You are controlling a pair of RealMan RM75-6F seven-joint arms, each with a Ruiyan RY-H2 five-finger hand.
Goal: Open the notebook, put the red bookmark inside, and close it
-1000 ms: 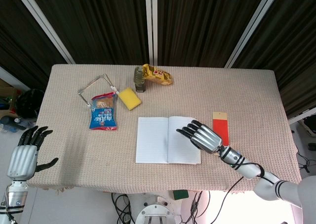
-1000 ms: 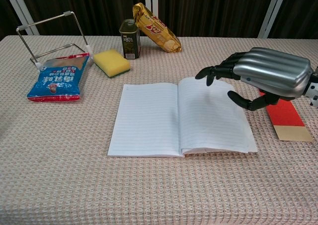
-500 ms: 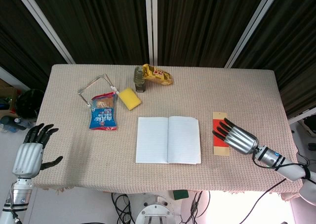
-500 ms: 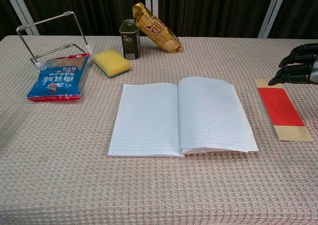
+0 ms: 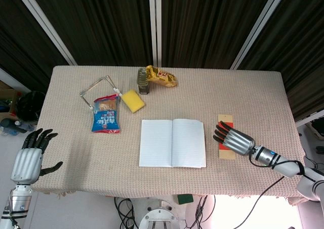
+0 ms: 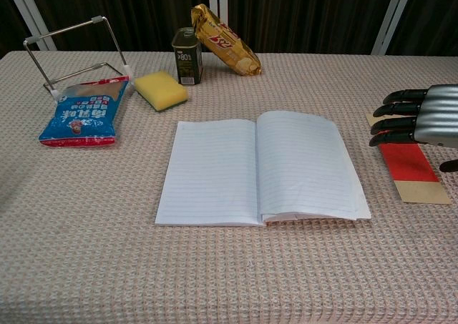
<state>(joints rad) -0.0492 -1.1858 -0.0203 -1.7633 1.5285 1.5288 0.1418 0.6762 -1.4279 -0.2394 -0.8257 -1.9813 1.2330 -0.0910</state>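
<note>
The notebook [image 5: 172, 142] [image 6: 261, 171] lies open flat on the table, its lined pages facing up. Just right of it lies the red bookmark [image 5: 223, 121] [image 6: 408, 164] with tan ends. My right hand [image 5: 234, 140] [image 6: 420, 116] hovers over the bookmark, palm down with fingers stretched out toward the notebook, covering much of the strip in the head view; it holds nothing. My left hand [image 5: 29, 156] hangs off the table's left front corner, fingers spread and empty, and is out of the chest view.
At the back left are a wire stand [image 5: 99, 91] [image 6: 75, 52], a blue snack bag [image 5: 106, 116] [image 6: 86, 112], a yellow sponge [image 5: 133, 100] [image 6: 161, 90], a small can [image 5: 144, 82] [image 6: 187, 56] and a yellow snack packet [image 5: 161, 77] [image 6: 223, 39]. The beige cloth-covered table [image 5: 253, 95] stretches right.
My right hand left the notebook's right page, swung right past the bookmark, and now has come back over the bookmark. The notebook stays open. The left hand barely shifted.
</note>
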